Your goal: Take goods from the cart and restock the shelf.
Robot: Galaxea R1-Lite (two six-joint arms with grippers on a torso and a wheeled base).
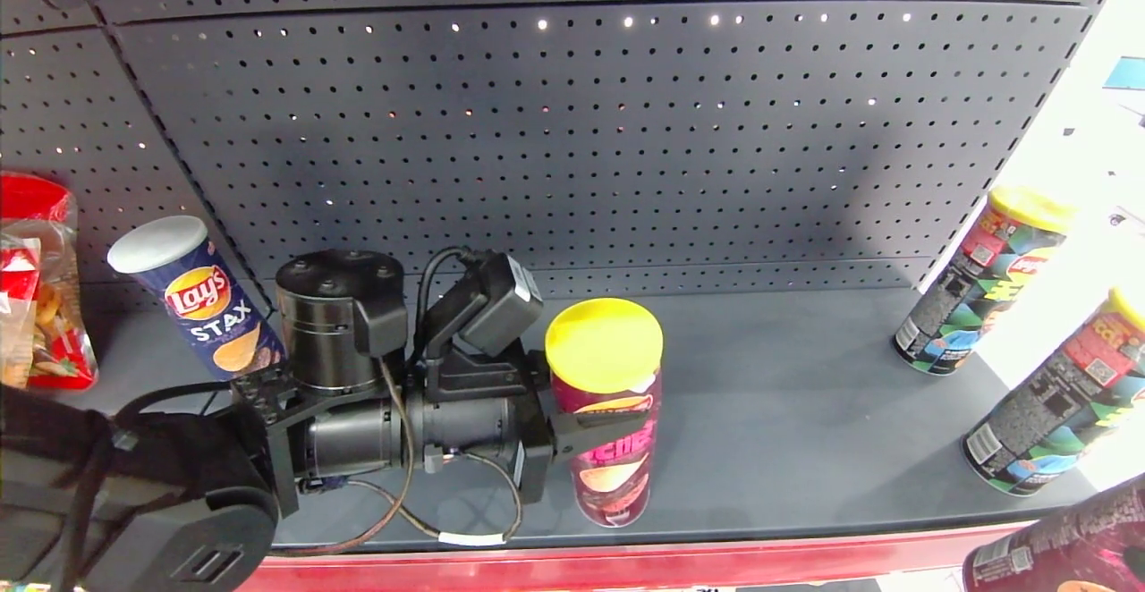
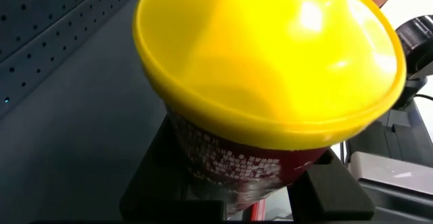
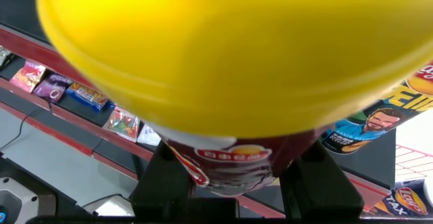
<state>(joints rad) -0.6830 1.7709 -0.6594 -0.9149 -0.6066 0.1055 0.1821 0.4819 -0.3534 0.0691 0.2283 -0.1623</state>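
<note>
Head view: left gripper [image 1: 617,420] sat lower centre of frame, its fingers [image 1: 586,424] pinching the maroon can [image 1: 613,476] at mid-body, below the yellow lid [image 1: 604,343]; can upright over the shelf [image 1: 805,395], close to the red front lip [image 1: 680,563]; could not tell whether base touched the deck. Right gripper [image 3: 237,187] clamped a second maroon can [image 3: 230,162], which showed at lower right of the head view, off the shelf front. Blue can [image 1: 201,306] stood just behind the left wrist; two dark cans [image 1: 975,288] upper right, well apart. Judged step: setting down. To do well: seat base flat, further from the lip; spread fingers evenly; withdraw level, minding the blue can.
</note>
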